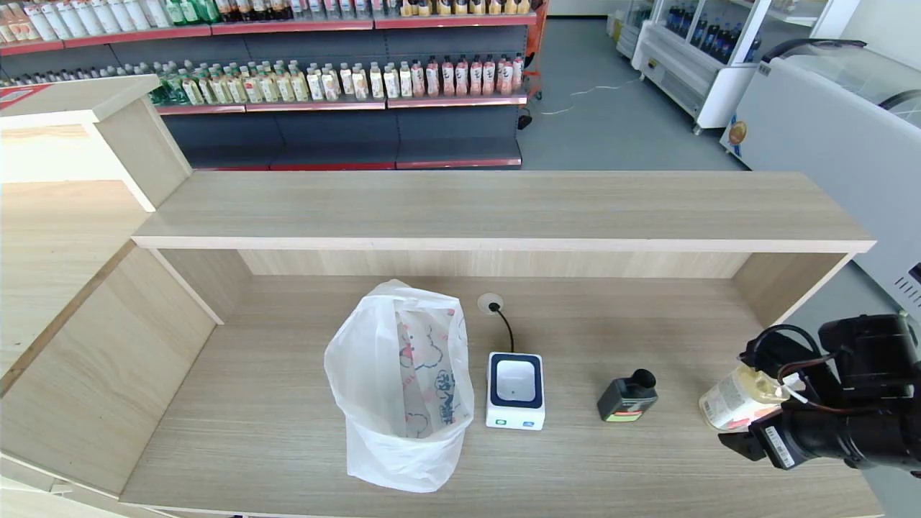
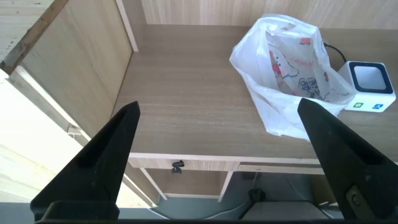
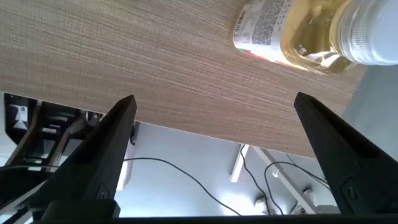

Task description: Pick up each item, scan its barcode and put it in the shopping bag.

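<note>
A white plastic shopping bag (image 1: 399,388) (image 2: 286,68) stands open on the wooden counter with nothing inside. Beside it, on its right, sits a white barcode scanner (image 1: 515,388) (image 2: 370,84) with a black cable. Further right are a small dark bottle (image 1: 627,399) and a bottle of yellowish liquid (image 1: 737,399) (image 3: 298,31) with a white label and white cap. My right gripper (image 3: 224,149) is open and empty, just short of the yellowish bottle at the counter's edge. My left gripper (image 2: 217,162) hangs open and empty over the counter's front edge, left of the bag.
A raised wooden ledge (image 1: 504,205) runs along the back of the counter, and side walls close it in on the left and right. Cables and a frame (image 3: 186,180) show below the counter edge. Shelves of drinks and freezers stand beyond.
</note>
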